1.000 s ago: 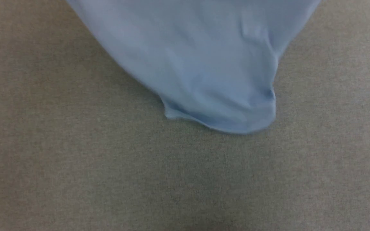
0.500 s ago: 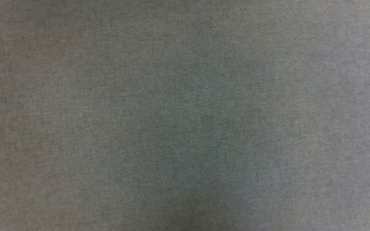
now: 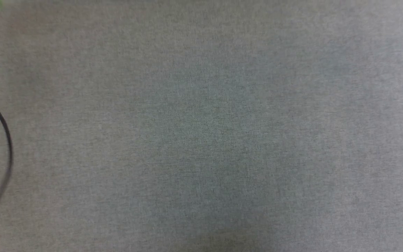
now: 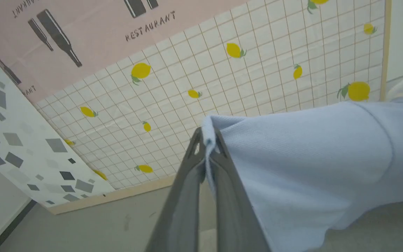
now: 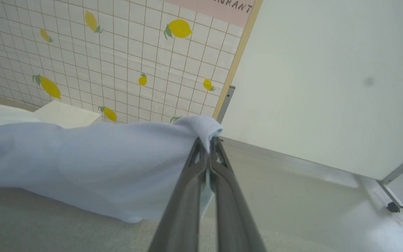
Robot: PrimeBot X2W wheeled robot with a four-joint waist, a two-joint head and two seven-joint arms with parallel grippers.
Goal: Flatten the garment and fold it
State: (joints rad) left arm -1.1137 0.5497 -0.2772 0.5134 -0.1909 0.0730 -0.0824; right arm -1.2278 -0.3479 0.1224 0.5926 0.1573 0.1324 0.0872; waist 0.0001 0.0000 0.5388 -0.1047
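In the head view, the garment [image 4: 310, 157] draped a second ago has lifted off the grey surface [image 3: 201, 140], likely for spreading. Left wrist view: the left gripper [image 4: 208, 141] pinches its corner, the rest stretching right of the fingers, lemon-tiled wall [image 4: 257, 70] beyond. Right wrist view: the right gripper [image 5: 207, 141] clamps another corner, the rest leftward, white partition [image 5: 327, 87] beyond.

The garment [image 4: 310, 168] is soft matt fine knit, the work surface [image 3: 201, 140] matt grey woven cloth
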